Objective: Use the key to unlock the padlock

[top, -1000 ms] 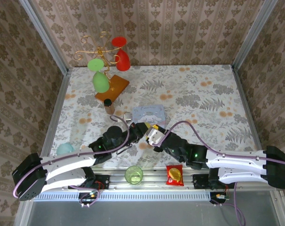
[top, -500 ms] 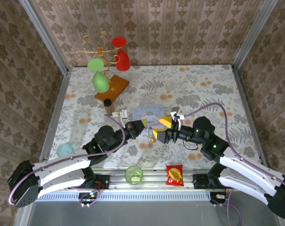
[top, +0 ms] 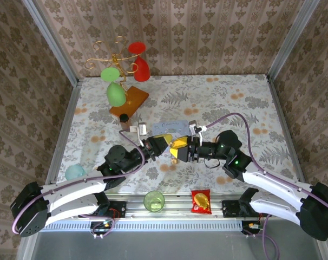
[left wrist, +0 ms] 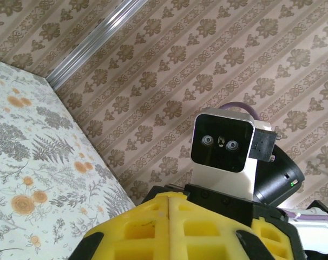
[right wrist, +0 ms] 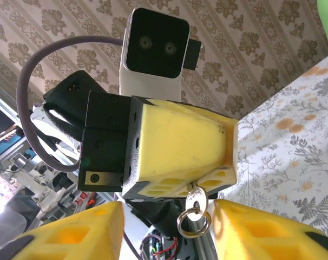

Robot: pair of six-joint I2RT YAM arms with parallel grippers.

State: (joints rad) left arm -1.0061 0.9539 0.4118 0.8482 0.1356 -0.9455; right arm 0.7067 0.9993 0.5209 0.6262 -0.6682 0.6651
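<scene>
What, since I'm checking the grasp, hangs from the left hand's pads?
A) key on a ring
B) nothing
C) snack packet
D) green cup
A: a silver key on its ring hangs from the shut left hand.

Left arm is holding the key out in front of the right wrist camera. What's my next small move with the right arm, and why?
Probably close the right gripper gently on the key. Its head and key ring hang below the shut left gripper, between the right gripper's open fingers, so a grip looks within reach.
</scene>
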